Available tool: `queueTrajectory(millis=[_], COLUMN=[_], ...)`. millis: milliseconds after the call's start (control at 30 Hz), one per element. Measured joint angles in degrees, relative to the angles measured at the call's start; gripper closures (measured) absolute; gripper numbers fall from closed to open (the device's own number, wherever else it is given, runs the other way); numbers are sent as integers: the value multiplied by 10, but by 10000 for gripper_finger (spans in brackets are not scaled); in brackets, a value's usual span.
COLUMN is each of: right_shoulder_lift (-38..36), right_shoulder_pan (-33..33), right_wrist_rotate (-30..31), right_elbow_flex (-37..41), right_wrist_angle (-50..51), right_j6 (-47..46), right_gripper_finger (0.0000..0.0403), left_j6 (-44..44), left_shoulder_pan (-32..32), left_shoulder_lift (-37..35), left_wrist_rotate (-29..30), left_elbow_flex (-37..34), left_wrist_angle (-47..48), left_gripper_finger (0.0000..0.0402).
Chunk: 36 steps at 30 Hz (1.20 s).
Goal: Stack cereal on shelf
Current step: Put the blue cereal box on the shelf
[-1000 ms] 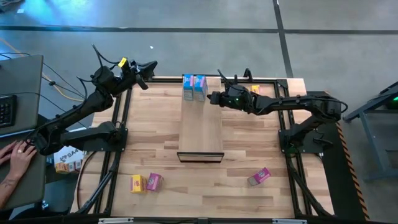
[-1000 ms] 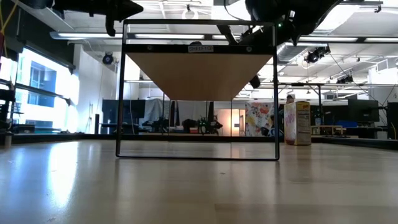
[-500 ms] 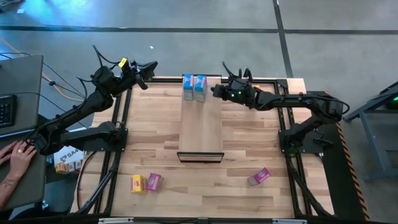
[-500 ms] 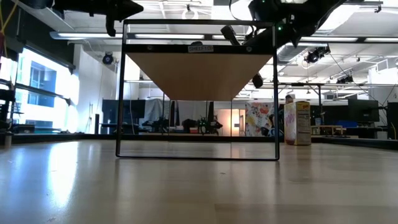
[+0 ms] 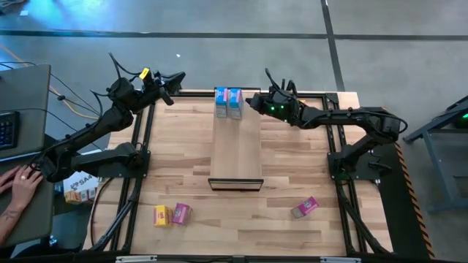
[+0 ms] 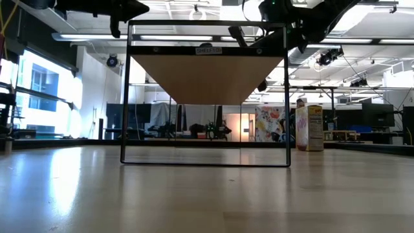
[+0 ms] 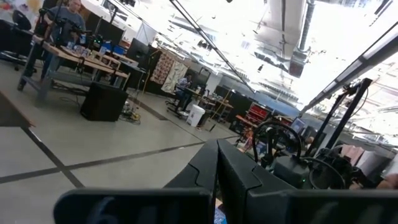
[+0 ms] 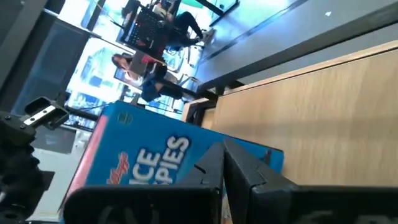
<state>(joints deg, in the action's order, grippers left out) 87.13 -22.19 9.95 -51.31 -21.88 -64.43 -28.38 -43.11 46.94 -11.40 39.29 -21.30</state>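
High view: two blue printed cardboard cereal boxes (image 5: 229,103) stand side by side at the top end of the long pale-wood shelf plank (image 5: 236,150), centre frame. The right gripper (image 5: 254,101) hangs just right of them, fingers apparently pressed together and empty; the left gripper (image 5: 178,76) waits at upper left, its state unclear. A yellow box (image 5: 160,215) and pink box (image 5: 180,212) lie lower left, another pink box (image 5: 305,207) lower right. Doing this well likely means backing off without nudging the blue pair.
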Motion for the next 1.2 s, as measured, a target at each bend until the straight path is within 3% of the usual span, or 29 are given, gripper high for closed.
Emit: queueTrajectory(millis=[500,667,967,1200], right_shoulder_lift=[0,-13,-192,-291], right_shoulder_pan=[-11,-52,-148,-153], right_wrist_rotate=[-7,-65,-89,-73], right_elbow_flex=[0,0,0,0], right_wrist_angle=[-10,15,256,378], right_j6=[-5,28,195,221], right_gripper_finger=[403,403,403,403], left_j6=[0,0,30,30], left_shoulder_pan=[0,0,0,0], left_shoulder_lift=[0,0,-39,-47], left_wrist_rotate=[0,0,-6,2], left_elbow_flex=[0,0,0,0], left_wrist_angle=[0,0,11,12], left_gripper_finger=[401,401,401,401])
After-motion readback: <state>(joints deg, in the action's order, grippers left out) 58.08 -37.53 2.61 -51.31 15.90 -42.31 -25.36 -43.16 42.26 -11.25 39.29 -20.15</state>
